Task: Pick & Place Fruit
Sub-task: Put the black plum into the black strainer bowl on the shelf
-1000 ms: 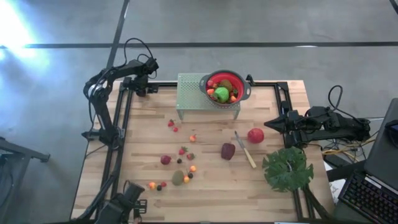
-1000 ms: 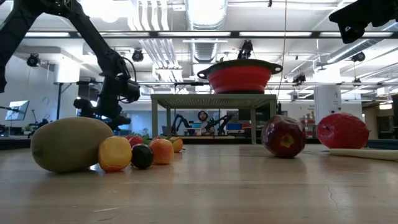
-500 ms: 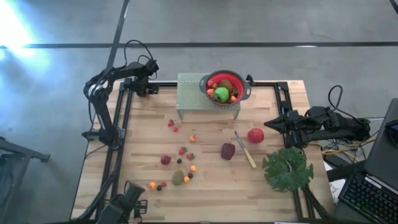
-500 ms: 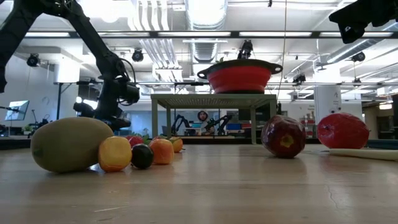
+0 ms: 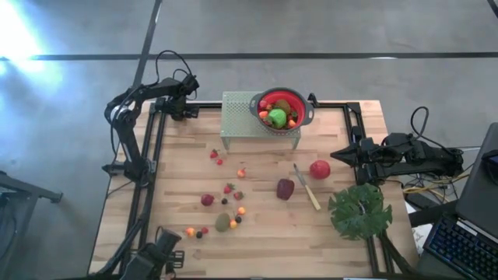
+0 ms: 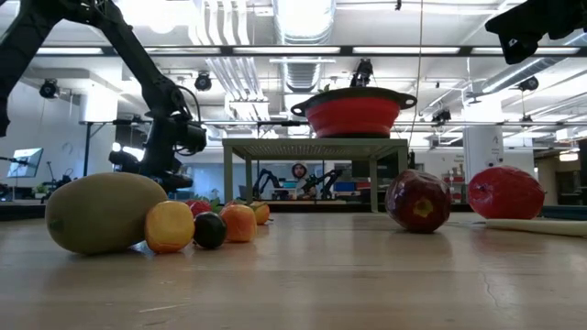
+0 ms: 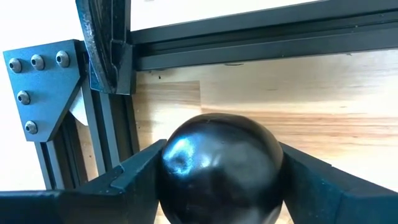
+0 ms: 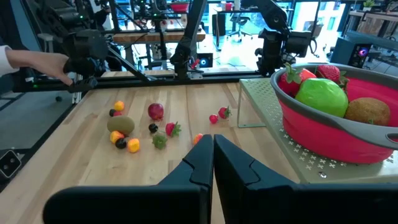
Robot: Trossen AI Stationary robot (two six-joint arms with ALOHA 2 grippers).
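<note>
My left gripper (image 5: 180, 109) stands at the table's far left corner, pointing steeply down, with a glossy dark round fruit (image 7: 217, 168) between its fingers. More fruit lies on the wooden table: a red apple (image 5: 319, 169), a maroon fruit (image 5: 285, 189), a kiwi (image 5: 223, 222), strawberries (image 5: 228, 188) and small orange pieces (image 5: 191, 232). A red colander (image 5: 282, 109) holding several fruits sits on a green perforated stand (image 5: 237, 117) at the far edge. My right gripper (image 8: 213, 155) waits shut at the table's right edge. My left gripper pinches the dark fruit by its two opposite sides (image 7: 166, 177), one finger (image 7: 134, 180) on each side. The fingers come from above, slanting down. Whether the fruit rests on the table or hangs clear does not show.
A pale-handled knife (image 5: 306, 187) lies between the maroon fruit and the red apple. A big green leaf (image 5: 359, 210) lies at the near right. Black frame rails (image 7: 249, 37) run along the table's edges. A person's hand (image 8: 37, 65) shows beyond the table's left side.
</note>
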